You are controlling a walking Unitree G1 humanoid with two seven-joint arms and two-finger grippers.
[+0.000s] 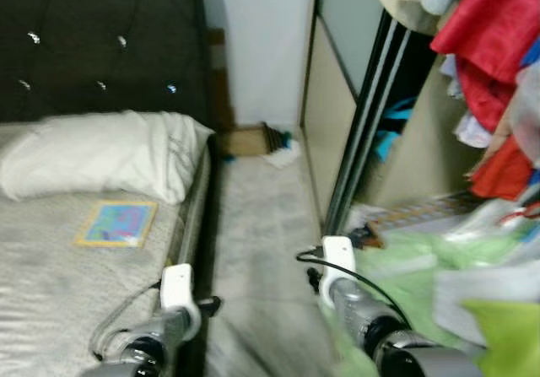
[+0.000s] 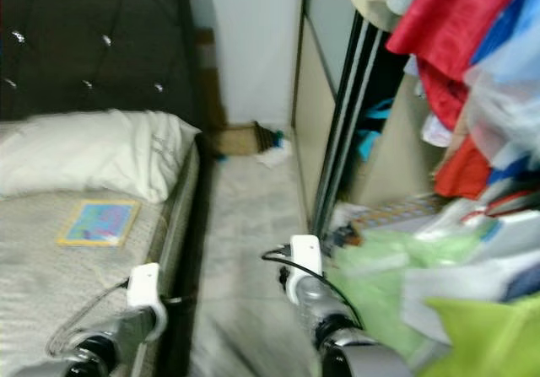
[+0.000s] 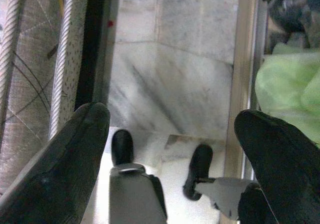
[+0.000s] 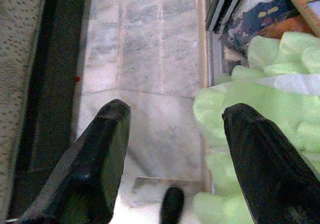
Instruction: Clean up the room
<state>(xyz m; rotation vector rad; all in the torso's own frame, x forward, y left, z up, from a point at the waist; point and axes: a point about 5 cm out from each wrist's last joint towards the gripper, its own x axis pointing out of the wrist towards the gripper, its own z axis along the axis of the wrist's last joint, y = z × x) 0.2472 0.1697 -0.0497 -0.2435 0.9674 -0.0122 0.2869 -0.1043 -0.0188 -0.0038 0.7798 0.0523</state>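
Clutter (image 1: 439,284), green and white, is spilling from the wardrobe (image 1: 354,115) onto the floor (image 1: 261,250) beside the bed (image 1: 51,284). Left gripper (image 3: 172,134) and right gripper (image 4: 175,134) are hanging spread and empty above the floor.

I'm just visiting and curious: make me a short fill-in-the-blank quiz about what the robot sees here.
1. The book lies on the ____.
2. The pillow is ____ in colour.
3. The left gripper and right gripper both have fingers that are ____.
4. The floor runs between the bed and the ____.

Missing words: bed; white; open; wardrobe
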